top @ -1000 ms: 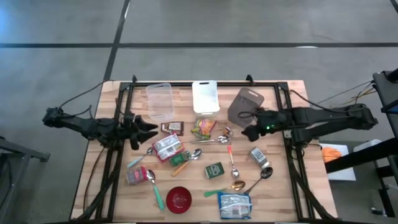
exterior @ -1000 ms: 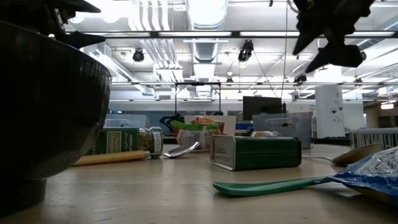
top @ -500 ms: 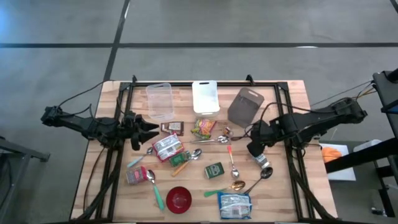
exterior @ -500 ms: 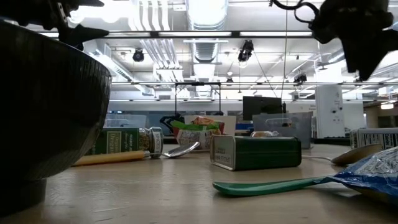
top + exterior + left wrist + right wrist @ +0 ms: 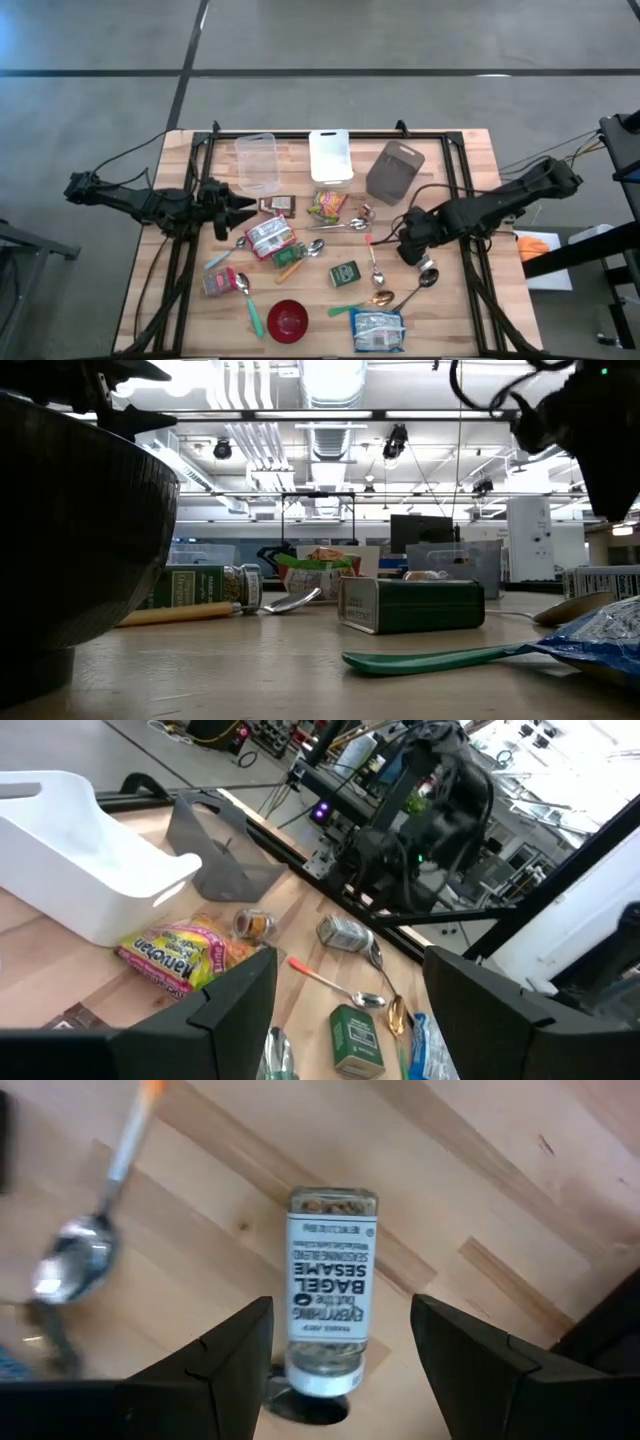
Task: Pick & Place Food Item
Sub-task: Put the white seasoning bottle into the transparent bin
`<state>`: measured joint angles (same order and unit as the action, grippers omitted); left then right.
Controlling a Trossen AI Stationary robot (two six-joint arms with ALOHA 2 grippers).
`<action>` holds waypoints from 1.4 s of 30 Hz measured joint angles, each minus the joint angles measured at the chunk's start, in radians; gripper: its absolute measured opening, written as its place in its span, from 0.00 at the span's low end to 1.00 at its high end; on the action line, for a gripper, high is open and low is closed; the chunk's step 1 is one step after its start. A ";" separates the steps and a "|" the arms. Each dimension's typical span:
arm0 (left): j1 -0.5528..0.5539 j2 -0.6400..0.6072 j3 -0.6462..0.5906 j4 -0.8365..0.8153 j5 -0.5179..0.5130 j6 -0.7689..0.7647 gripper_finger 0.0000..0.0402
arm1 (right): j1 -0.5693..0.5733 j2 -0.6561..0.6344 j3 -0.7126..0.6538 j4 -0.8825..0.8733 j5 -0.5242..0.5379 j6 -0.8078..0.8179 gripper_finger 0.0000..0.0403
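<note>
A seasoning jar (image 5: pixel 330 1295) with a white label lies on its side on the wooden table (image 5: pixel 470 180), right of centre; in the high view only its near end (image 5: pixel 424 262) shows. My right gripper (image 5: pixel 410 246) hangs open above it, pointing down, with one finger (image 5: pixel 235 1350) on each side of the jar and clear of it. My left gripper (image 5: pixel 240 210) waits open and level above the table's left part, with nothing between its fingers (image 5: pixel 235 1010).
Near the jar lie an orange-handled spoon (image 5: pixel 373 258) and other spoons (image 5: pixel 425 280). A candy bag (image 5: pixel 327 205), a green tin (image 5: pixel 345 273), a blue packet (image 5: pixel 377 328) and a red bowl (image 5: pixel 288 320) are spread about. Clear (image 5: pixel 257 163), white (image 5: pixel 331 155) and grey (image 5: pixel 394 170) containers stand at the far side.
My right gripper has swung toward the table's near edge and come down, tipping from a slant to pointing straight down over the seasoning jar. Its fingers have stayed open. The jar has not moved.
</note>
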<state>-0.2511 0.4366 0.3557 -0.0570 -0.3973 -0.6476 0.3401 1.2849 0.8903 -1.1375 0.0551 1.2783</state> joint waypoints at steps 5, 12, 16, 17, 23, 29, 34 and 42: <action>0.014 0.000 0.000 0.000 -0.002 0.000 0.63 | 0.008 0.073 -0.016 0.052 0.000 -0.025 0.58; 0.017 0.000 -0.001 0.000 -0.002 0.000 0.63 | 0.007 0.118 -0.036 0.096 0.008 -0.041 0.58; 0.017 0.000 -0.001 0.000 -0.002 0.000 0.63 | 0.007 0.116 -0.072 0.166 0.007 -0.040 0.58; 0.017 0.000 -0.001 -0.001 -0.002 0.000 0.63 | 0.007 0.112 -0.080 0.190 0.007 -0.037 0.58; 0.018 0.000 -0.001 -0.001 -0.002 0.000 0.63 | 0.006 0.105 -0.112 0.204 0.012 -0.027 0.58; 0.020 0.001 -0.001 -0.011 -0.002 0.015 0.63 | -0.002 0.108 -0.151 0.228 0.041 -0.056 0.58; 0.024 0.006 -0.001 -0.019 0.000 0.011 0.63 | -0.005 0.102 -0.198 0.300 0.053 -0.051 0.58; 0.026 0.006 -0.001 -0.023 0.002 -0.007 0.63 | -0.007 0.107 -0.194 0.342 0.063 -0.042 0.58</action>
<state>-0.2251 0.4431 0.3546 -0.0795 -0.3956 -0.6550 0.3326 1.3914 0.6964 -0.7953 0.1185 1.2362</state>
